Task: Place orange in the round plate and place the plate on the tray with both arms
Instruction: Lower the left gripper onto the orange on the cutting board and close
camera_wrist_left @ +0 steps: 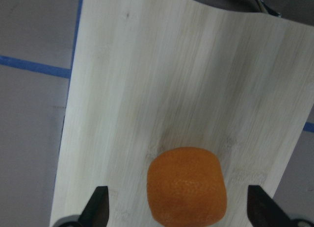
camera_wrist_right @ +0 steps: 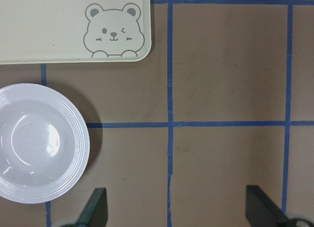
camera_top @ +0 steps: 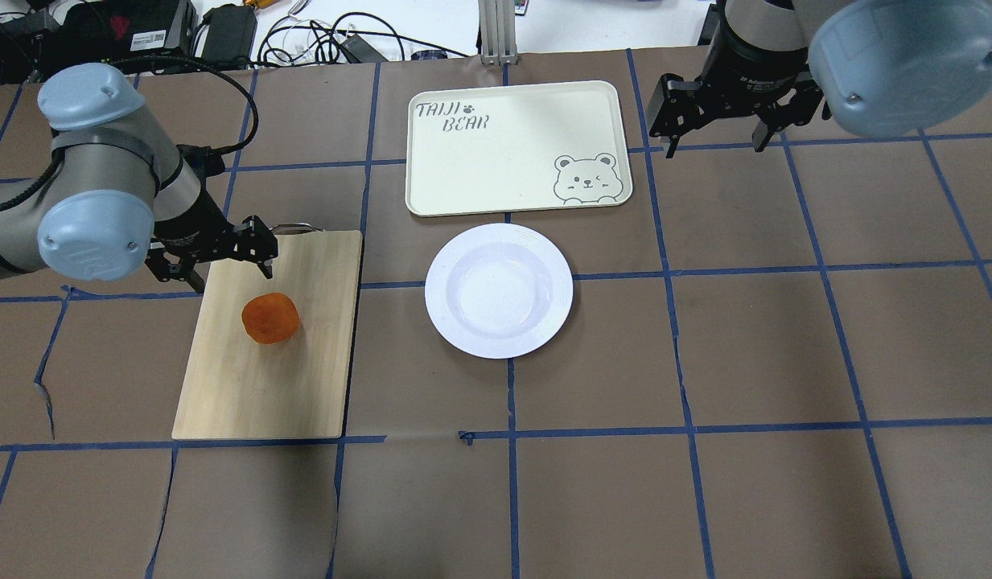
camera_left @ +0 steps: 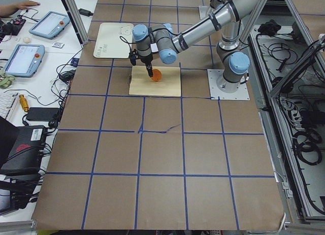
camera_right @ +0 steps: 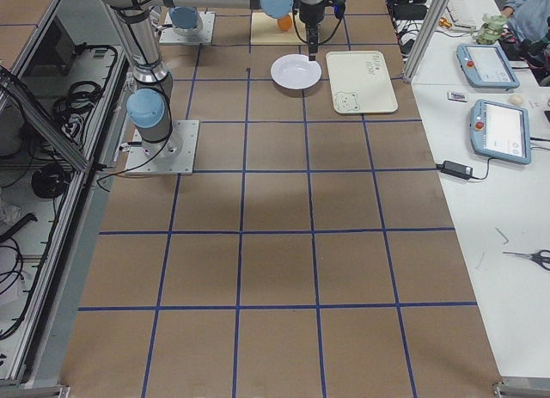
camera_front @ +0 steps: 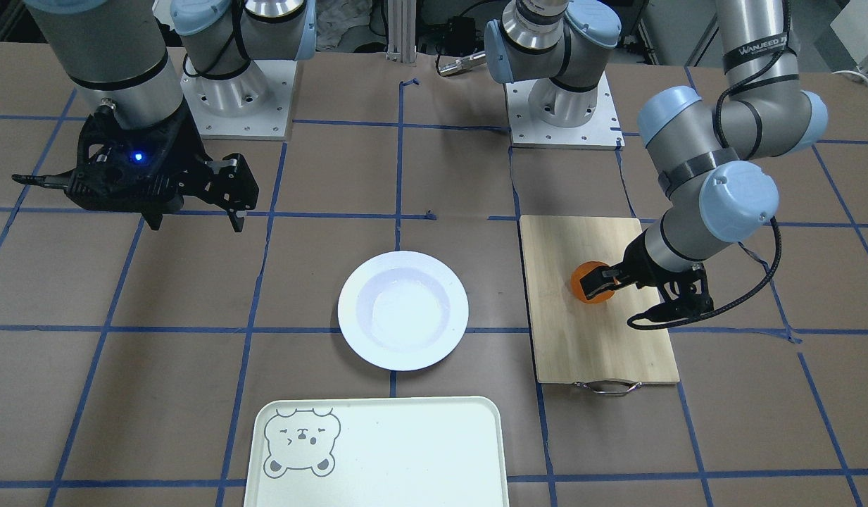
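The orange (camera_front: 590,290) (camera_top: 270,318) (camera_wrist_left: 186,185) rests on a wooden cutting board. My left gripper (camera_top: 222,261) (camera_wrist_left: 179,207) hovers over it, open, with one finger on each side of the fruit and no contact that I can see. The round white plate (camera_front: 356,310) (camera_top: 498,289) (camera_wrist_right: 39,143) lies bare in the middle of the table. The cream tray (camera_front: 405,451) (camera_top: 504,153) (camera_wrist_right: 49,26) with the bear face lies just beyond the plate. My right gripper (camera_front: 194,222) (camera_top: 713,147) (camera_wrist_right: 179,207) hangs open and holds nothing, above the table to the right of the tray.
The cutting board (camera_front: 595,338) (camera_top: 254,386) has a metal handle (camera_front: 608,386) on its far end. Blue tape lines grid the brown table. Both arm bases (camera_front: 564,105) stand at the robot's edge. Tablets (camera_right: 503,127) and cables lie on side benches off the table.
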### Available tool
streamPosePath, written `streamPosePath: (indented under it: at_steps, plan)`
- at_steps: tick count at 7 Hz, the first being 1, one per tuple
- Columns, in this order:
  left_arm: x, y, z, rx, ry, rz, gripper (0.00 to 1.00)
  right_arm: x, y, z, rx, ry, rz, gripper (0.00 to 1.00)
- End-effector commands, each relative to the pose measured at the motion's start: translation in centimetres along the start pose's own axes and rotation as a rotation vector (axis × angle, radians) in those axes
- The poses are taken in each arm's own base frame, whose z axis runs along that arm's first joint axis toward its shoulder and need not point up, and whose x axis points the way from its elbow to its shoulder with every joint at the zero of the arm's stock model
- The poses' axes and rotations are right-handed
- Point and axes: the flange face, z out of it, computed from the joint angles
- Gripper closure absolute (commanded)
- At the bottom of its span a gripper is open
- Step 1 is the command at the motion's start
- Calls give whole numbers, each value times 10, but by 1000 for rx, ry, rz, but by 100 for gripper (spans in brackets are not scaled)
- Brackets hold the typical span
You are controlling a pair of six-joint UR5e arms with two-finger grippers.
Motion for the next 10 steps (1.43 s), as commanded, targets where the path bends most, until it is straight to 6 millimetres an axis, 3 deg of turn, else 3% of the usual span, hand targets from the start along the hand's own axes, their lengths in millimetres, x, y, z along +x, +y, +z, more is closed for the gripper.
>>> streamPosePath:
  at_steps: [1,5,6,7,8,9,10]
  plan:
    - [0,-7,21,-35,8,8,0,0,0,1,-1,0,0,0]
    - [-3,-2,48,-91,4,0,0,7,-2,3,-9,1,12,0]
    - [-6,-2,47,-92,-23,12,28,16,-3,3,-17,1,25,0]
    - [-7,-1,50,-105,-32,11,76,18,-3,3,-19,2,28,0]
    - [-6,-3,46,-96,-32,11,100,18,-3,3,-19,2,28,0]
    - [-6,-10,30,-60,-31,10,100,18,-3,3,-19,0,28,0]
    - [-2,-26,-5,6,-21,-4,100,18,-3,3,-19,0,28,0]
